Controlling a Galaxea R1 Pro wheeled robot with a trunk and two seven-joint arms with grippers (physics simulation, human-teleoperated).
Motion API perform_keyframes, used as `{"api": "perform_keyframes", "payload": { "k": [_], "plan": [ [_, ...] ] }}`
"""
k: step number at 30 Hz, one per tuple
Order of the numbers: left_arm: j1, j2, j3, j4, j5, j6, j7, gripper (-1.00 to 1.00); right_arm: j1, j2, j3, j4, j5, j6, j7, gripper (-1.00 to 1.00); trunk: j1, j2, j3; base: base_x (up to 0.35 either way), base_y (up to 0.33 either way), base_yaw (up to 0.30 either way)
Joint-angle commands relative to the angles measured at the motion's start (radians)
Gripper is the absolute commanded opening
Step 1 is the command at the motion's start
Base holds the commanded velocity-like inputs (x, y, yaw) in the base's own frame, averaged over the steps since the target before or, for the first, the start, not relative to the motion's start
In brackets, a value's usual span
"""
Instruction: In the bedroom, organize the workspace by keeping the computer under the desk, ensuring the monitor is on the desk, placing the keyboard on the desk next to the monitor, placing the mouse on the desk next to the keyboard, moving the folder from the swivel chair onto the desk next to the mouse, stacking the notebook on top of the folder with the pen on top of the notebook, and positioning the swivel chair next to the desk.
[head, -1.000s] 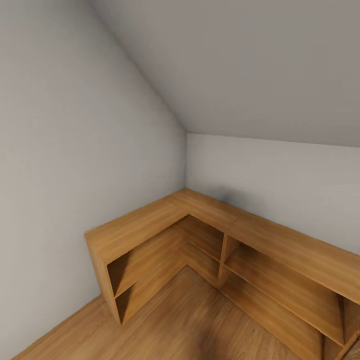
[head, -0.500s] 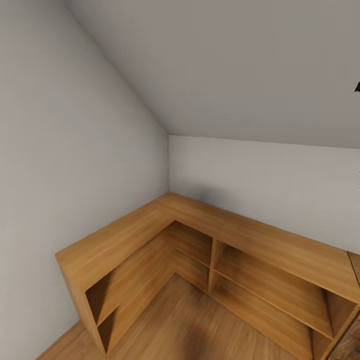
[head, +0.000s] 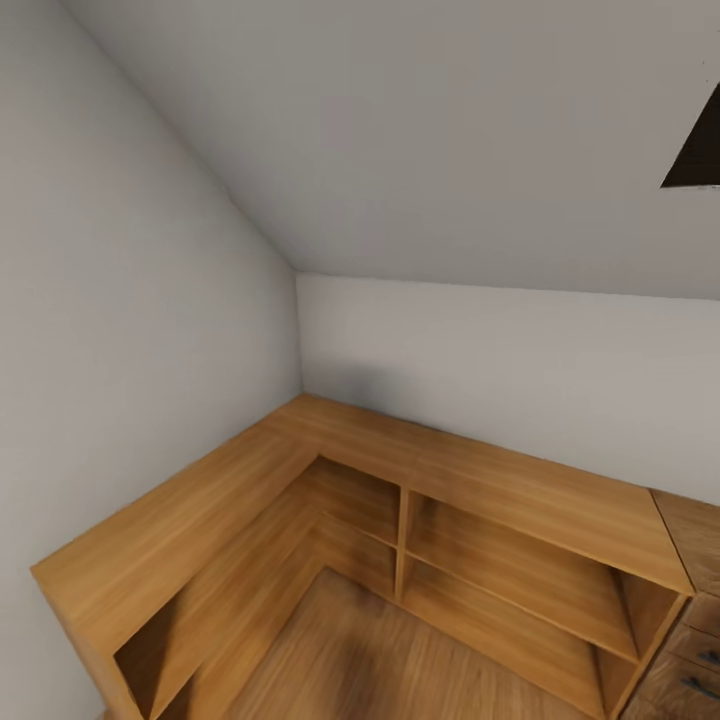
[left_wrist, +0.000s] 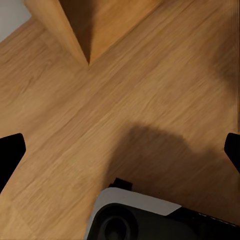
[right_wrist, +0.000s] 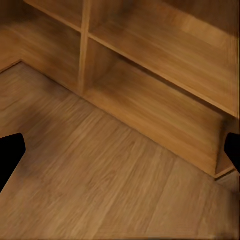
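The desk, monitor, keyboard, mouse, folder, notebook, pen, computer and swivel chair are out of view. In the left wrist view my left gripper (left_wrist: 120, 152) hangs open over bare wood floor, its black fingertips (left_wrist: 10, 155) far apart at the picture's edges, with nothing between them. My right gripper (right_wrist: 120, 152) is open the same way in the right wrist view, fingertips (right_wrist: 10, 155) wide apart, above the floor in front of wooden shelves.
A low light-wood L-shaped cabinet (head: 350, 470) with open shelves fills the room corner under a sloped ceiling. A wood drawer unit (head: 690, 620) adjoins its right end. A dark triangle (head: 700, 150) shows at upper right. My base (left_wrist: 135, 220) stands close to a cabinet end (left_wrist: 85, 25).
The whole head view has swung to the right: the cabinet slid left and lower in the picture, and the dark triangle and drawer unit came into view at the right.
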Motion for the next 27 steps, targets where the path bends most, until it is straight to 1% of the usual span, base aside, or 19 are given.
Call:
{"api": "perform_keyframes", "payload": {
  "k": [1, 27],
  "plan": [
    [0.0, 0.001, -0.008, -0.002, 0.01, -0.004, 0.007, 1.0, -0.001, 0.001, 0.008, 0.001, -0.003, -0.002, -0.006, 1.0, 0.0, -0.001, -0.001, 0.036, 0.009, -0.285],
    [0.0, 0.001, -0.007, -0.001, 0.01, -0.006, 0.007, 1.0, -0.001, 0.001, 0.011, 0.001, -0.003, -0.002, -0.006, 1.0, 0.0, -0.001, 0.008, 0.004, 0.001, -0.293]
  ]
}}
